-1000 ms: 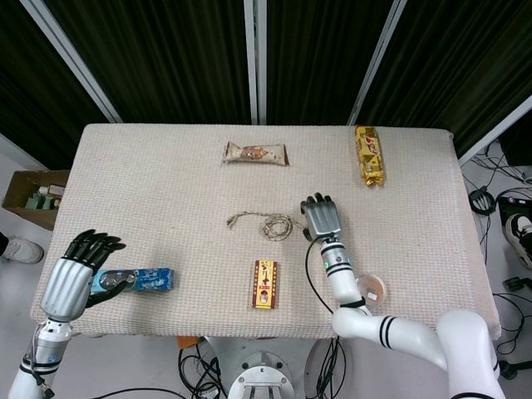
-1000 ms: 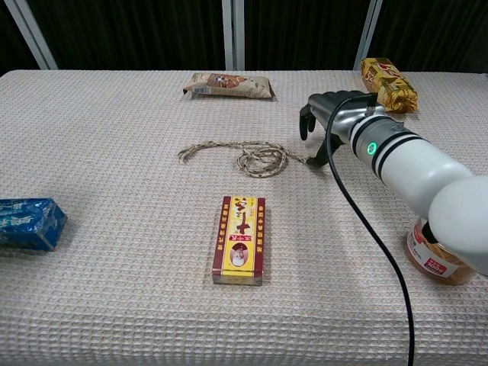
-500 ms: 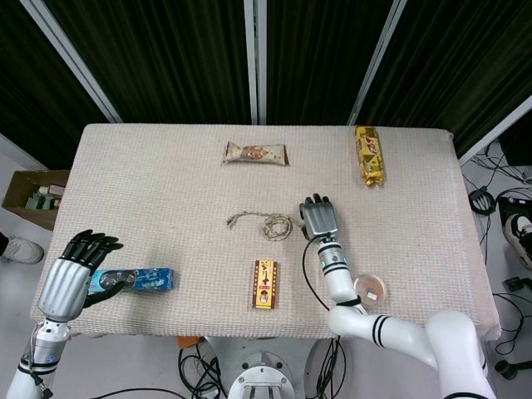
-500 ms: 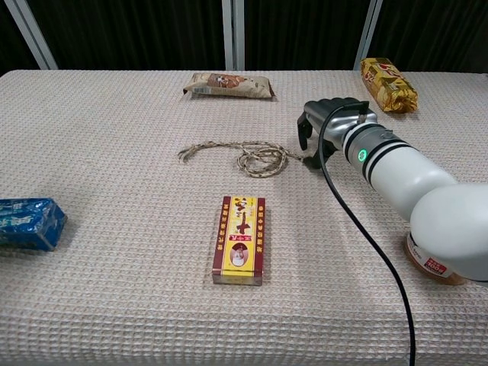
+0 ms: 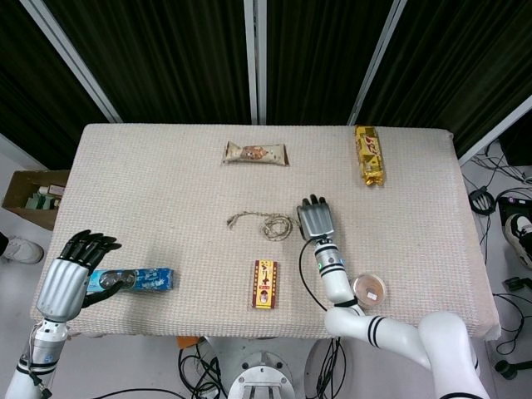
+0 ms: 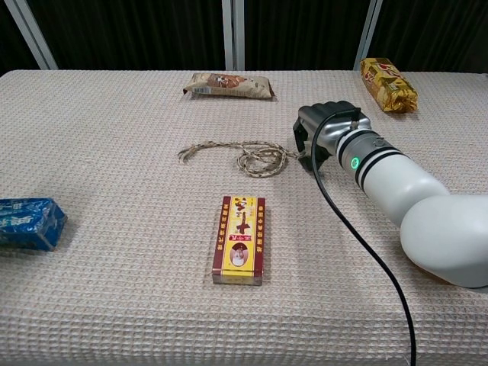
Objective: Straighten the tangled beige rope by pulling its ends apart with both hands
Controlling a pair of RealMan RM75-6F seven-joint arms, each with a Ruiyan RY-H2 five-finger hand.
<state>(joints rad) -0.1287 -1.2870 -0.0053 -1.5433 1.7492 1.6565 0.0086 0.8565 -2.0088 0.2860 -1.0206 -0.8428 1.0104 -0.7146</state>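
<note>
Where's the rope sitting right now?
The beige rope lies near the table's middle in the head view, its knotted end just left of the right hand, with the red-and-yellow box nearer the robot.

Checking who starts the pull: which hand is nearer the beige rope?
Right. The right hand is at the beige rope's right end, fingers curled down by it. The left hand is far off at the table's near-left corner, over the blue packet.
</note>
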